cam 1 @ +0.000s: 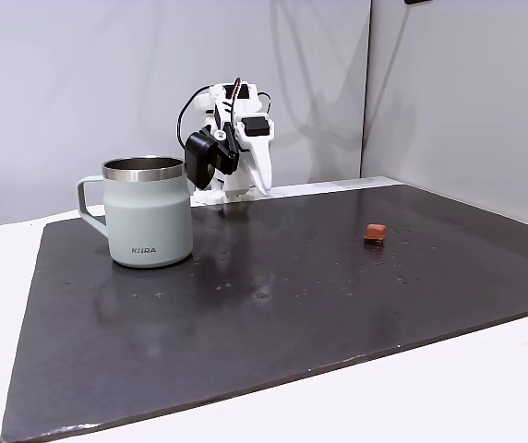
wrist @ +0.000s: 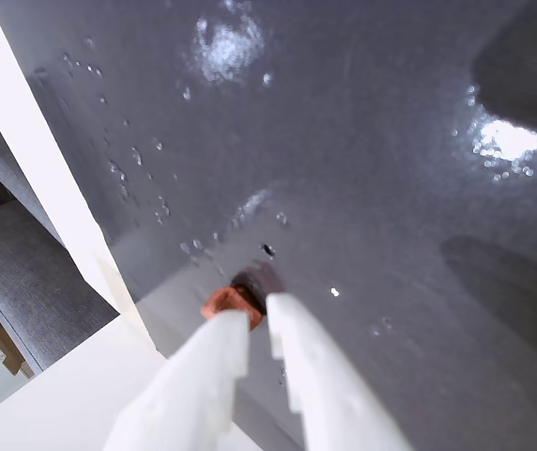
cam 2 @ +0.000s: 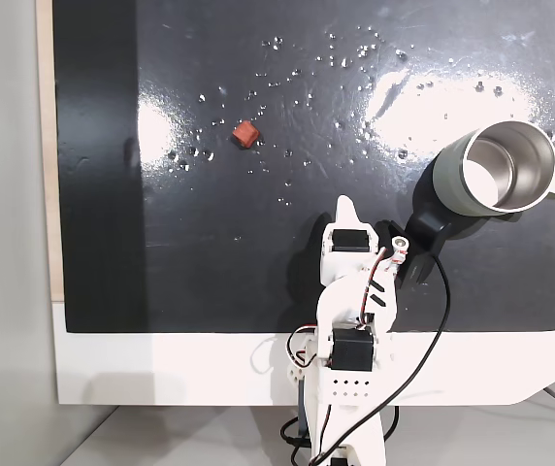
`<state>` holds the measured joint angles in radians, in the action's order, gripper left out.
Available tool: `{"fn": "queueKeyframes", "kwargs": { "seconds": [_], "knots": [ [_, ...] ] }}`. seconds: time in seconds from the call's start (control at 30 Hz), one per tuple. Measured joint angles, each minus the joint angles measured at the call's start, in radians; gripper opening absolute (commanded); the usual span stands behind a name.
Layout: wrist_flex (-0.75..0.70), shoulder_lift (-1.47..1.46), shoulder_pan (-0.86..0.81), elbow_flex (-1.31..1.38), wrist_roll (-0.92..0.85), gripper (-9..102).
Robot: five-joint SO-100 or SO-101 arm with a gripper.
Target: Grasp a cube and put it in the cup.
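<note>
The cube (cam 1: 375,232) is a small reddish-brown block lying on the dark mat (cam 1: 292,286), far to the right of the arm in a fixed view. Seen from above, the cube (cam 2: 245,133) lies up and left of my gripper (cam 2: 347,206), well apart from it. My gripper (cam 1: 264,187) hangs folded near the arm's base, its fingers together and holding nothing. In the wrist view the cube (wrist: 223,303) peeks out just past the white fingertips (wrist: 231,338) of the gripper (wrist: 258,315). The grey-green cup (cam 1: 149,217) stands upright left of the arm, and from above the cup (cam 2: 496,170) looks empty.
Drops of water speckle the glossy mat (cam 2: 258,272). A white table (cam 1: 449,388) borders it, with grey walls behind. A black cable (cam 2: 438,320) loops beside the arm's base (cam 2: 350,388). A white panel edge (wrist: 43,169) crosses the wrist view's left side.
</note>
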<state>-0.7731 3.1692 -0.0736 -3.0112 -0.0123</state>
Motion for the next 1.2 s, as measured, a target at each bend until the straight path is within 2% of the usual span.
{"fn": "queueKeyframes", "kwargs": {
  "seconds": [0.17,0.77,1.0,1.2],
  "knots": [
    [0.000,0.000,0.052,0.000,0.014,0],
    [-0.015,-0.015,0.067,0.035,-0.023,0],
    [-0.017,-0.360,0.124,0.345,0.002,0],
    [-0.101,-0.739,0.193,0.735,0.060,0]
  ]
}}
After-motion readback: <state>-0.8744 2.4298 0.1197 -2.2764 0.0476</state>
